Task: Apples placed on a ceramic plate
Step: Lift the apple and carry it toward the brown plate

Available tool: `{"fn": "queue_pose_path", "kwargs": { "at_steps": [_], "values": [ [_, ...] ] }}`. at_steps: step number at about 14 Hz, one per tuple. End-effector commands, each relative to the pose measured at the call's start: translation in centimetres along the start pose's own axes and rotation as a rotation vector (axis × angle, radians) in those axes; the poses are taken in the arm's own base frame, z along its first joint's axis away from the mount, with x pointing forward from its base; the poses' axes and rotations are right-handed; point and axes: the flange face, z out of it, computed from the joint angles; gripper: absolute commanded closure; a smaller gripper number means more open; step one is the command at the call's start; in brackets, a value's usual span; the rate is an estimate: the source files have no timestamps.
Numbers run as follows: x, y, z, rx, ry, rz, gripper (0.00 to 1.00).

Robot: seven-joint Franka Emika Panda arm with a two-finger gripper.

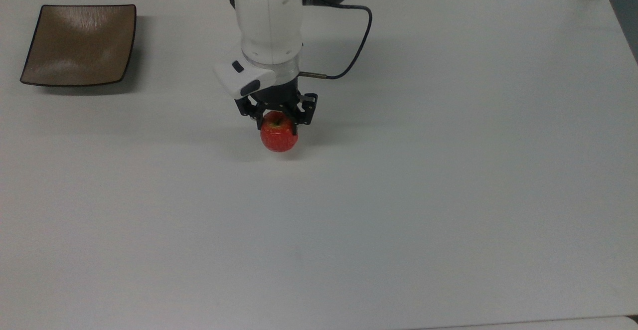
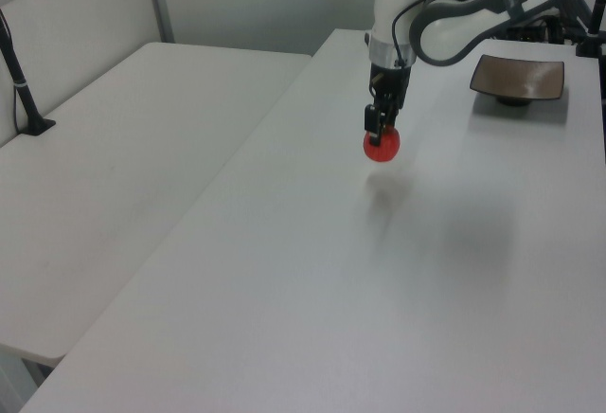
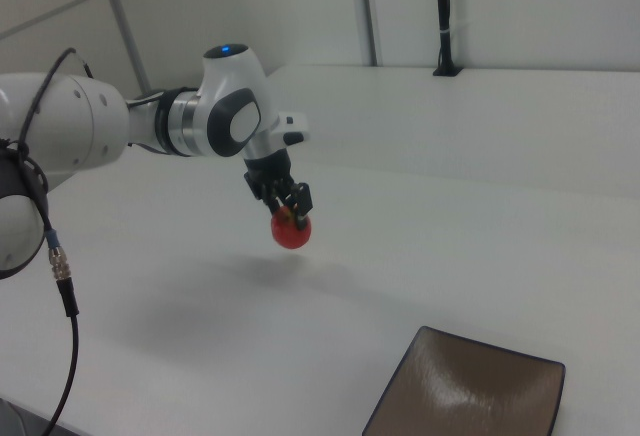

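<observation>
Fingers [image 1: 260, 117] are clenched on the apple [image 1: 279, 135], which is held clear of the white surface [image 1: 398, 195], its shadow cast below in the left view. The gripper [image 1: 278, 114] is found well apart from the plate [image 1: 79, 45], toward the top view's right. The plate is noted bare.
</observation>
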Motion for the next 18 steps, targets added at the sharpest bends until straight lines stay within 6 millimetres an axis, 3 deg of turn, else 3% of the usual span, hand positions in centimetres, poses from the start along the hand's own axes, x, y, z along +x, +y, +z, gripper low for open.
{"fn": "queue_pose_path", "kwargs": {
  "at_steps": [1,5,10,14,15,18],
  "values": [
    [0.0,4.5,-3.6,-0.042,0.051,0.054,0.57],
    [-1.3,11.5,-6.3,-0.116,0.000,0.013,0.56],
    [-3.3,20.5,-6.8,-0.152,-0.096,-0.056,0.56],
    [-5.4,28.6,-5.4,-0.176,-0.151,-0.088,0.56],
    [-6.7,31.7,-4.7,-0.193,-0.185,-0.100,0.56],
    [-9.4,37.1,-3.5,-0.210,-0.249,-0.118,0.56]
  ]
}}
